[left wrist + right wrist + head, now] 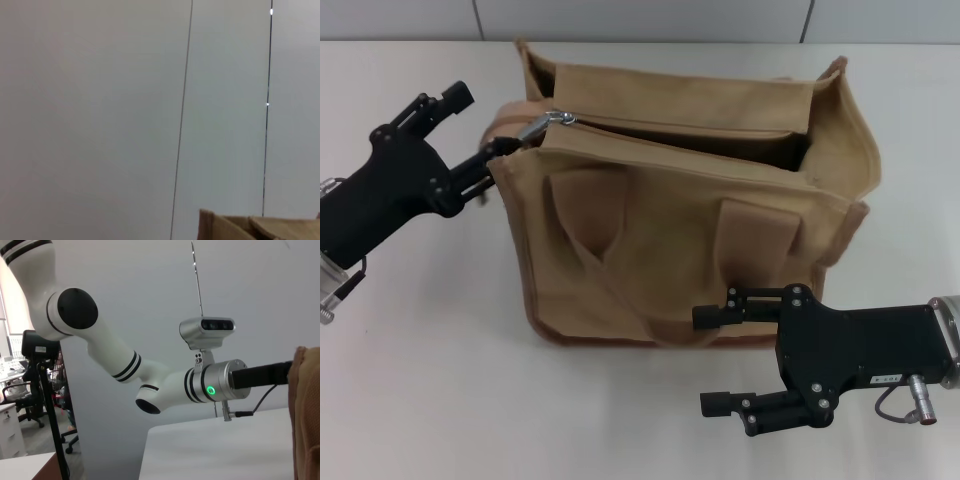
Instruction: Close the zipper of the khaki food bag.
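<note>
the left claw [500,150] sits open at the end of the khaki-taped zipper [670,125] beside its silver pull tab [542,124]; the track runs away rightward across the tan canvas food bag [650,250]. the right claw [712,360], spread, idles nearer the desk [420,380].

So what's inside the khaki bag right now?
Nothing can be made out. The khaki food bag gapes along its top, since the zipper sits at the left end by the left claw, but the opening shows only dark shadow; any contents are hidden.

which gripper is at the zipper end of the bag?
The left gripper: its tips reach the khaki food bag at the corner beside the silver zipper pull. The right gripper hangs open in front of the bag's near face, away from the zipper.
</note>
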`<act>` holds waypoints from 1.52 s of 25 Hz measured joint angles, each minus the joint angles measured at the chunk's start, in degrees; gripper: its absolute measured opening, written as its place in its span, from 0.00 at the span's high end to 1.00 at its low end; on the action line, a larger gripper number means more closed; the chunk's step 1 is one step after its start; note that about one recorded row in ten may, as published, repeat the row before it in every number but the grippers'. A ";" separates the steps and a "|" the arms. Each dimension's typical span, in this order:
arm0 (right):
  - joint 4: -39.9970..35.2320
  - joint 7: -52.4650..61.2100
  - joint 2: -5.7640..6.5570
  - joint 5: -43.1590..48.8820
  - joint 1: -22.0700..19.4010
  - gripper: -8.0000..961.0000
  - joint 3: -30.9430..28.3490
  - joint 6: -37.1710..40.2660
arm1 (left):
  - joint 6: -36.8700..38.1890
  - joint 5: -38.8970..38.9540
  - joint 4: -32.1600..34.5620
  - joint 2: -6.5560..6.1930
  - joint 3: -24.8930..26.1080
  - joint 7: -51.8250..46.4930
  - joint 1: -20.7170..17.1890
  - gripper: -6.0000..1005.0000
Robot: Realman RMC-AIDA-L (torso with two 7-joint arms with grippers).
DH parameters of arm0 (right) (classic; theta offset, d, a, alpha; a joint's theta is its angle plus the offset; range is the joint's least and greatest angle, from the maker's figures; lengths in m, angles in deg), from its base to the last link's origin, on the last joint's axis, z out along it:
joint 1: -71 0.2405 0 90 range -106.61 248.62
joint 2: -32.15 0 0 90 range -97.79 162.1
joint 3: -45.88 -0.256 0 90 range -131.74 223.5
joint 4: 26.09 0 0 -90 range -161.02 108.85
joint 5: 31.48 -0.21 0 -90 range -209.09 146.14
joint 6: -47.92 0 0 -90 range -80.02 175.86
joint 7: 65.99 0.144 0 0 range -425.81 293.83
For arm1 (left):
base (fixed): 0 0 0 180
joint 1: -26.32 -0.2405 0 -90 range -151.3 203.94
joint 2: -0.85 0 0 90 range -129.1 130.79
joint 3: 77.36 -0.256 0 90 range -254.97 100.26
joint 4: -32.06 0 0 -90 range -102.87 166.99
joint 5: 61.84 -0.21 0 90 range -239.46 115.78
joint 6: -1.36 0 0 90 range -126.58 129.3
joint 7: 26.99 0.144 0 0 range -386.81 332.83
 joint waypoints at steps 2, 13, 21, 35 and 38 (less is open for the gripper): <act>0.00 0.00 0.00 0.00 -0.04 0.21 0.00 0.00 | 0.86 0.91 -0.22 0.00 0.00 0.03 -0.37 0.31; 0.00 0.09 0.05 -0.58 -0.04 0.21 0.00 0.74 | 4.03 3.45 -1.45 -0.09 -0.58 0.15 -0.30 0.38; -1.92 4.81 0.51 -5.28 -0.62 0.21 -0.30 10.60 | 8.85 3.48 -1.95 0.03 -0.66 0.23 0.07 0.71; -1.75 44.28 0.32 -13.62 8.59 0.21 -0.76 4.86 | 14.44 3.46 -5.28 0.14 -0.65 3.87 1.99 0.97; 3.40 47.28 0.13 -15.14 11.14 0.21 -0.65 -0.06 | 14.59 3.42 -5.88 0.14 -0.65 6.32 2.30 0.96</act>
